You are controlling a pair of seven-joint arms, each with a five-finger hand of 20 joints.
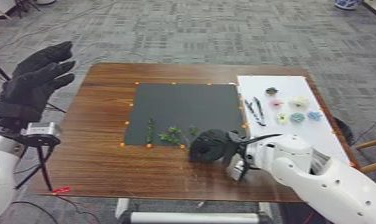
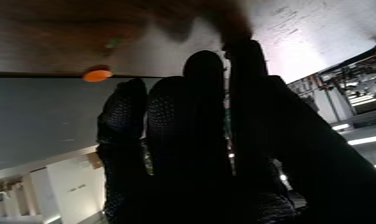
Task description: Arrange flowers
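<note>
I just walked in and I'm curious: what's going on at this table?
A robot is working on a flower arrangement. Its right hand is at the near edge of the dark mat, close to some leafy sprigs, with a thin green stem farther left. The flower heads are on the white board, not yet on the mat. The left hand is beside the table.

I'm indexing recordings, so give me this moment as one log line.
task: arrange flowers | right hand: by near edge of dark mat, fingers curled | left hand: raised left of table | greenery: on mat | flowers: on white board
</note>
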